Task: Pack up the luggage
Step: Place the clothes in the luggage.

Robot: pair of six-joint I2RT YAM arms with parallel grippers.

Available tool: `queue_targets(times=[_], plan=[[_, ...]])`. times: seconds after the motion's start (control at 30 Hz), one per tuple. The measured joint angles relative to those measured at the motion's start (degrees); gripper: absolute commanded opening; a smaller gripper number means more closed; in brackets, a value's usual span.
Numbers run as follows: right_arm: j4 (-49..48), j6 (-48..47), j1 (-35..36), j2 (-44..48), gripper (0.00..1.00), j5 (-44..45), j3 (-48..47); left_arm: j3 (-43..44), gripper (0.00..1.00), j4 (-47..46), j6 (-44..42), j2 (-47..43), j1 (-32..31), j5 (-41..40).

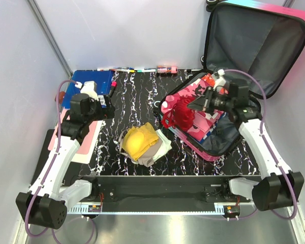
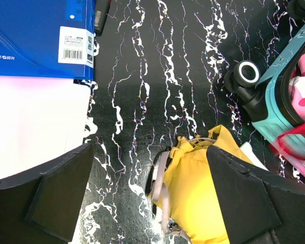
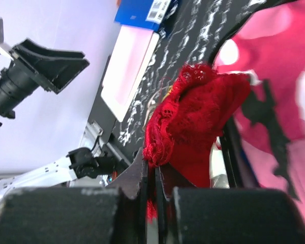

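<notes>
At the luggage [image 1: 254, 46], right tool [image 1: 190, 105] pinches red lace [image 1: 177, 114] over packed pink items [image 1: 207, 121]. Left tool [image 2: 150, 168] spread, empty. Yellow cloth [image 1: 140, 141] on surface [image 1: 137, 96], unpacked.

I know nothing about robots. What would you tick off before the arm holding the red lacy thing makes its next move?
1. Grip: the right gripper is shut on the red lace garment: ok.
2. Position: the garment hangs over the open luggage, near its left edge: ok.
3. The lid stands up, out of the way: ok.
4. Room left on top of the pink camouflage clothes inside: ok.
5. The left gripper is open and well away from the luggage: ok.
6. Everything packed: not ok, the yellow garment lies on the table.
</notes>
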State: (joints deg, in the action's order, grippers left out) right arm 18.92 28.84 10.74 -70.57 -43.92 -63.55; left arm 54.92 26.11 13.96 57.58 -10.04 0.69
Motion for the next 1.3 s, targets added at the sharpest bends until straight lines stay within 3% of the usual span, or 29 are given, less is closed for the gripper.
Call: queue_targets(times=[0.23, 0.43, 0.93, 1.3], plan=[[13.42, -8.33, -8.76, 2.56, 0.00, 4.17, -6.73, 0.00, 0.99, 0.00, 0.00, 0.00, 0.00, 0.00], [18.58, -11.10, -15.91, 4.48, 0.00, 9.51, -11.93, 0.00, 0.99, 0.00, 0.02, 0.00, 0.00, 0.07], [21.42, -9.99, -25.59, 8.94, 0.00, 21.27, -20.52, 0.00, 0.99, -0.02, 0.04, 0.00, -0.87, 0.63], [19.17, -9.92, -34.42, 5.68, 0.00, 23.10, -12.68, 0.00, 0.99, -0.02, 0.04, 0.00, -1.27, 0.68]])
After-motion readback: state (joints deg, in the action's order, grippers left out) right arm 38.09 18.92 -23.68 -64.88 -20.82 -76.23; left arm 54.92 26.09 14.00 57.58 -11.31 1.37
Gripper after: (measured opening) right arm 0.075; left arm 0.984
